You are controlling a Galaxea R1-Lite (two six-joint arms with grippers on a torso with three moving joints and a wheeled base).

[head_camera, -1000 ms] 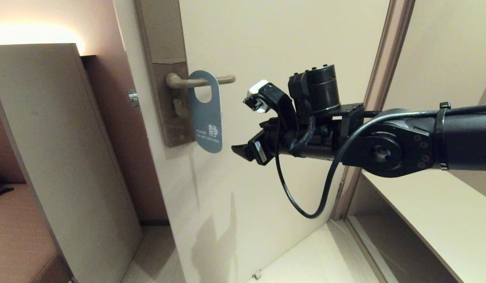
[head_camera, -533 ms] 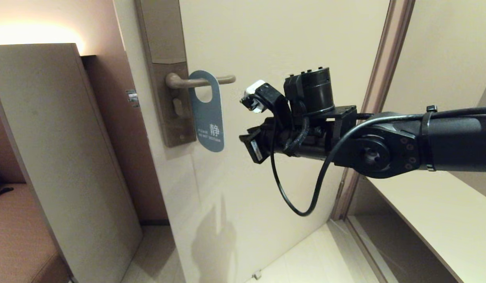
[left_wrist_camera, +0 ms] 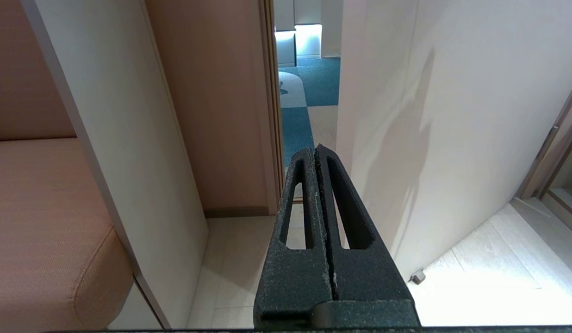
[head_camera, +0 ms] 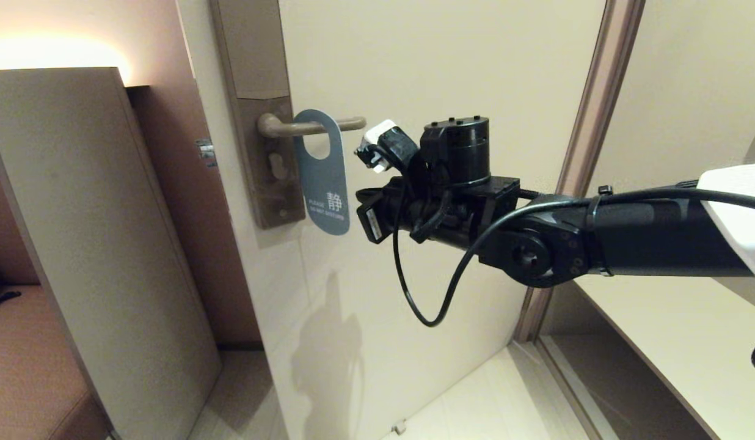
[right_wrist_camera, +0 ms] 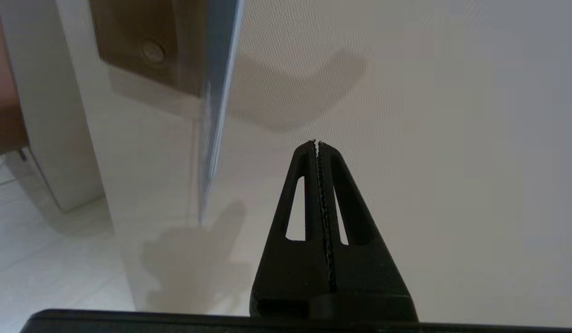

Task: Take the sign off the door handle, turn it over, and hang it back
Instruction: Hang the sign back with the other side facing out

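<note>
One sign (head_camera: 322, 177) hangs on one door handle (head_camera: 310, 126) in the head view, blue side out, with white words that look like "PLEASE DO NOT DISTURB" beside a big Chinese character. The right gripper (head_camera: 368, 214) is just beside the sign's lower edge, at the side away from the lock plate (head_camera: 255, 116), not touching it. Its fingers look dark and bunched here.

From the left wrist view comes one left gripper (left_wrist_camera: 317, 150) with its two fingers pressed together, holding nothing (this arm is not in the head view), facing the door (left_wrist_camera: 452, 115) and a blue carpet (left_wrist_camera: 309, 92) beyond.

Only the right wrist view shows the right gripper's tips closed tight on nothing, and the sign edge-on, a thin blue strip off to one side.
</note>
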